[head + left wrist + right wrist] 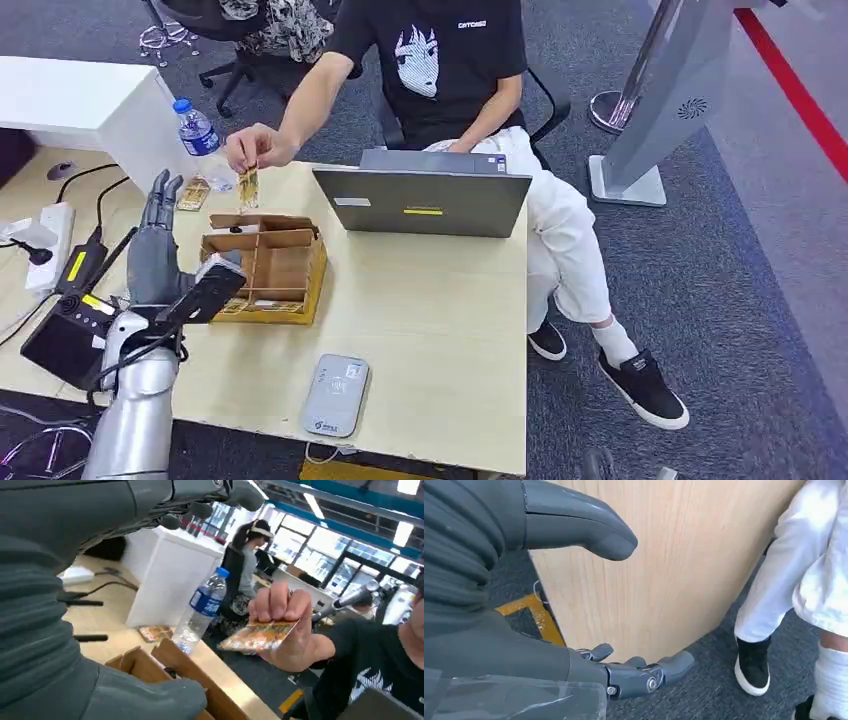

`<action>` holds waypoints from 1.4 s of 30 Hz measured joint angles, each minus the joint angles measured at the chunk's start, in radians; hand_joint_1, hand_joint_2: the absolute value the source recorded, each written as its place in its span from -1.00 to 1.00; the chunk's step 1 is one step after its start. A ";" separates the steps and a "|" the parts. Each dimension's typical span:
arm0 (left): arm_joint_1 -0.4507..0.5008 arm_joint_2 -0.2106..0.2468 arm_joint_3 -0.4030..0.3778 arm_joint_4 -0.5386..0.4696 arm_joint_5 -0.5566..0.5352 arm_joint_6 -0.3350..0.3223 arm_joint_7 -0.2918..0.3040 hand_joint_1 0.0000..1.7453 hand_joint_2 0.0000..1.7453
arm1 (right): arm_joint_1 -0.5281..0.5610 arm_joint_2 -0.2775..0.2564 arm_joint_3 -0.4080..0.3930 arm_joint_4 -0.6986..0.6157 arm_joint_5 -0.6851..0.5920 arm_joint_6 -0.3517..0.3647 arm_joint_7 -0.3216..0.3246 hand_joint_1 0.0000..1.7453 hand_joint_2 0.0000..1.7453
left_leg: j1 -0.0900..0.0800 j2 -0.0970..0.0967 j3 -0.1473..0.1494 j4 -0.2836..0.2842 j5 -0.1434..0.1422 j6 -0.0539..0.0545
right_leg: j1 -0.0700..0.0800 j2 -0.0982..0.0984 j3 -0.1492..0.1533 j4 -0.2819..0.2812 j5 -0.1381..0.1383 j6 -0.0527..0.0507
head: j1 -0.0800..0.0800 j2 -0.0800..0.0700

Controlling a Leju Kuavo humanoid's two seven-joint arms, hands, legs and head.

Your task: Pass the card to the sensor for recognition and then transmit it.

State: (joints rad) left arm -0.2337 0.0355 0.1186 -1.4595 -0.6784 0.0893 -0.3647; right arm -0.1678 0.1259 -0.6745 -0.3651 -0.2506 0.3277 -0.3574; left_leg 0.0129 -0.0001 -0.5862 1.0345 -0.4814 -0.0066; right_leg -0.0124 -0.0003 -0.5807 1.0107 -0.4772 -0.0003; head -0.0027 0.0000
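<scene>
Early stage by my read: card pinched in person's hand over the table's far-left corner, left robot hand raised nearby, fingers spread, empty; right robot hand hangs empty off the table's edge; scan at sensor still pending.

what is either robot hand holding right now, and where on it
Nothing. The left hand and right hand are open; the person's hand pinches the card by its top edge.

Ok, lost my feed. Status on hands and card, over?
Left hand open, raised beside cardboard box. Right hand open, off table edge. Card in person's hand. Sensor unobstructed.
</scene>
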 joint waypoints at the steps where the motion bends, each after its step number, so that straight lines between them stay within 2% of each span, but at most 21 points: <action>1: -0.010 0.008 -0.018 0.005 -0.024 0.005 0.008 -1.00 1.00 | -0.003 0.001 -0.004 0.002 0.000 0.001 0.000 -1.00 1.00 | 0.000 0.000 0.000 0.000 0.000 0.000 | 0.000 0.000 0.000 0.000 0.000 0.000 | 0.000 0.000; 11: -0.096 0.086 -0.191 0.056 -0.304 0.078 0.072 -0.98 1.00 | -0.038 0.008 -0.044 0.022 0.035 0.014 -0.011 -1.00 1.00 | 0.000 0.000 0.000 0.000 0.000 0.000 | 0.000 0.001 0.000 0.000 0.000 0.000 | 0.000 0.000; 12: -0.104 0.095 -0.207 0.063 -0.339 0.090 0.080 -0.70 1.00 | -0.041 0.008 -0.049 0.024 0.035 0.014 -0.013 -1.00 1.00 | 0.000 0.000 0.000 0.000 0.000 0.000 | 0.000 0.001 0.000 0.000 0.000 0.000 | 0.000 0.000; 13: -0.110 0.101 -0.222 0.067 -0.372 0.101 0.082 0.44 1.00 | -0.043 0.008 -0.055 0.027 0.040 0.014 -0.013 -1.00 1.00 | 0.000 0.000 0.000 0.000 0.000 0.000 | 0.000 0.001 0.000 0.000 0.000 0.000 | 0.000 0.000; 14: -0.114 0.107 -0.233 0.072 -0.402 0.112 0.084 0.86 1.00 | -0.045 0.009 -0.059 0.028 0.044 0.015 -0.014 -1.00 1.00 | 0.000 0.000 0.000 0.000 0.000 0.000 | 0.000 0.001 0.000 0.000 0.000 0.000 | 0.000 0.000; 15: -0.117 0.112 -0.242 0.076 -0.430 0.124 0.084 0.96 1.00 | -0.046 0.010 -0.062 0.030 0.048 0.016 -0.015 -1.00 1.00 | 0.000 0.000 0.000 0.000 0.000 0.000 | 0.000 0.001 0.000 0.000 0.000 0.000 | 0.000 0.000; 25: -0.119 0.122 -0.265 0.097 -0.447 0.133 0.075 1.00 1.00 | -0.050 0.013 -0.075 0.039 0.046 0.016 -0.016 -1.00 1.00 | 0.000 0.000 0.000 0.000 0.000 0.000 | 0.000 0.001 0.000 0.000 0.000 0.000 | 0.000 0.000; 28: -0.117 0.122 -0.266 0.097 -0.431 0.129 0.054 1.00 1.00 | -0.050 0.013 -0.076 0.040 0.045 0.015 -0.016 -1.00 1.00 | 0.000 0.000 0.000 0.000 0.000 0.000 | 0.000 0.001 0.000 0.000 0.000 0.000 | 0.000 0.000; 35: -0.071 0.118 -0.276 0.079 -0.298 0.055 -0.046 1.00 1.00 | -0.050 0.014 -0.082 0.042 0.031 0.016 -0.017 -1.00 1.00 | 0.000 0.000 0.000 0.000 0.000 0.000 | 0.000 0.001 0.000 0.000 0.000 0.000 | 0.000 0.000; 38: -0.052 0.116 -0.289 0.067 -0.279 0.044 -0.058 1.00 1.00 | -0.050 0.014 -0.082 0.042 0.030 0.017 -0.017 -1.00 1.00 | 0.000 0.000 0.000 0.000 0.000 0.000 | 0.000 0.001 0.000 0.000 0.000 0.000 | 0.000 0.000; 42: -0.003 0.117 -0.338 0.036 -0.254 0.004 -0.119 1.00 1.00 | -0.049 0.013 -0.083 0.042 0.023 0.017 -0.021 -1.00 1.00 | 0.000 0.000 0.000 0.000 0.000 0.000 | 0.000 0.001 0.000 0.000 0.000 0.000 | 0.000 0.000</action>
State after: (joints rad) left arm -0.2367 0.1526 -0.2195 -1.4237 -0.9327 0.0931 -0.4834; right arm -0.2173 0.1392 -0.7572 -0.3235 -0.2274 0.3449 -0.3784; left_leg 0.0127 0.0004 -0.5867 1.0346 -0.4815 -0.0066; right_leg -0.0125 0.0008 -0.5810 1.0108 -0.4768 -0.0007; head -0.0027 0.0000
